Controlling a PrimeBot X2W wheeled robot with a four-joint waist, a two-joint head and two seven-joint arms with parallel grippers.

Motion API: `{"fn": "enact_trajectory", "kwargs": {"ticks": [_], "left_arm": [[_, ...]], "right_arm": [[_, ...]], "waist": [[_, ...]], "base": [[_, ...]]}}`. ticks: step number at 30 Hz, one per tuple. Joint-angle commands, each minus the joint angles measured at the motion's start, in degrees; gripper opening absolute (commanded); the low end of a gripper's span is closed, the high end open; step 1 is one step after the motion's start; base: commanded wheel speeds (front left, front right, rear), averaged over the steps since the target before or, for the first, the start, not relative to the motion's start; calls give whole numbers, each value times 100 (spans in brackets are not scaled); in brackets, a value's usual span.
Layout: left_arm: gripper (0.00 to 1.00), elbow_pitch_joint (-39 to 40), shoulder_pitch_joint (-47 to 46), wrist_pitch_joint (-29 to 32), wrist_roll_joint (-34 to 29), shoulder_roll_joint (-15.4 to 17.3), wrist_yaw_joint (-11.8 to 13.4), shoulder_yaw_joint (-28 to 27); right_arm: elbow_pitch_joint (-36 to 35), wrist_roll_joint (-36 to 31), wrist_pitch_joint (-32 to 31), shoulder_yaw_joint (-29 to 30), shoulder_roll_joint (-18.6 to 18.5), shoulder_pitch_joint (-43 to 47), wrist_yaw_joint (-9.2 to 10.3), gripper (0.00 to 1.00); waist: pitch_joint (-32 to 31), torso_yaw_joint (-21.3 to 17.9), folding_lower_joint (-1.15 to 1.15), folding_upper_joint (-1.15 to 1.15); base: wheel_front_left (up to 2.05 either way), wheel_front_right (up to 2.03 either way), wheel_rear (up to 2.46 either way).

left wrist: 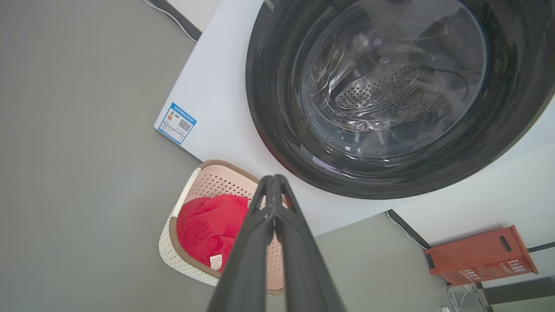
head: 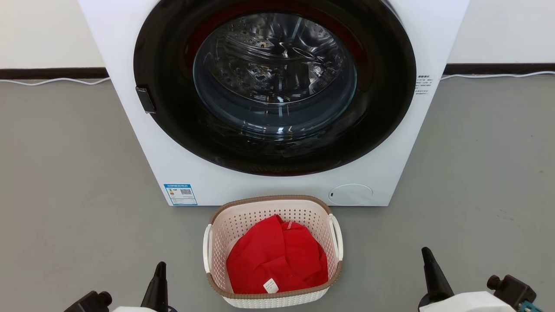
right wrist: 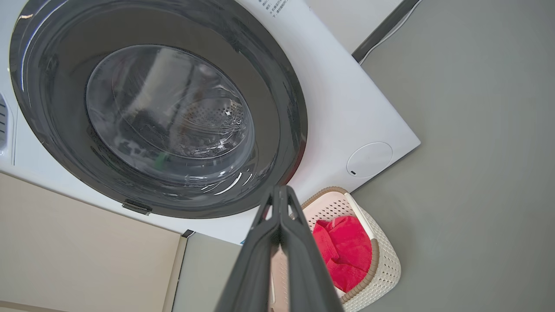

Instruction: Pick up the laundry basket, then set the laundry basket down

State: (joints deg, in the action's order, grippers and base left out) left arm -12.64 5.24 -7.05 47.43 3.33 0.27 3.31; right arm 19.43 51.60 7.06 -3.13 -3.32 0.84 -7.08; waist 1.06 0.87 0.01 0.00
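The laundry basket (head: pixel 243 221), cream-white and perforated with a brown rim and white side handles, stands on the grey floor just in front of the washer. A red cloth with a white tag fills its bottom. My left gripper (head: pixel 161 265) is shut at the lower left, well apart from the basket's left handle (head: pixel 207 248). At the lower right my right gripper (head: pixel 426 251) is also shut, farther from the right handle (head: pixel 337 236). The left wrist view has the basket (left wrist: pixel 177 258) behind the closed fingers (left wrist: pixel 274 178); the right wrist view has the basket (right wrist: pixel 383 260) beside the gripper (right wrist: pixel 280 188).
A white front-loading washer (head: pixel 182 173) with a dark round glass door (head: pixel 275 82) stands upright behind the basket. A white cable (head: pixel 52 81) runs along the wall base. An orange box (left wrist: pixel 479 255) sits by the wall beside the washer. Grey floor spreads on both sides.
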Motion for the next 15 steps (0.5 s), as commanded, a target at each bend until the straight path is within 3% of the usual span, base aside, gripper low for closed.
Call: {"fn": "enact_trajectory", "kwargs": {"ticks": [1,15], "left_arm": [[0,123,-278,28,161,36,-74,-120],[0,74,-446,254,1064,55,-214,-243]], "right_arm": [[-164,138,-48,1,-80,-305,-25,0],[-242,961,-272,147,-89,-380,-28,0]], "waist": [[-1,-1,-1,0],[-18,-18,-1,0]], "base": [[0,0,0],[0,0,0]]}}
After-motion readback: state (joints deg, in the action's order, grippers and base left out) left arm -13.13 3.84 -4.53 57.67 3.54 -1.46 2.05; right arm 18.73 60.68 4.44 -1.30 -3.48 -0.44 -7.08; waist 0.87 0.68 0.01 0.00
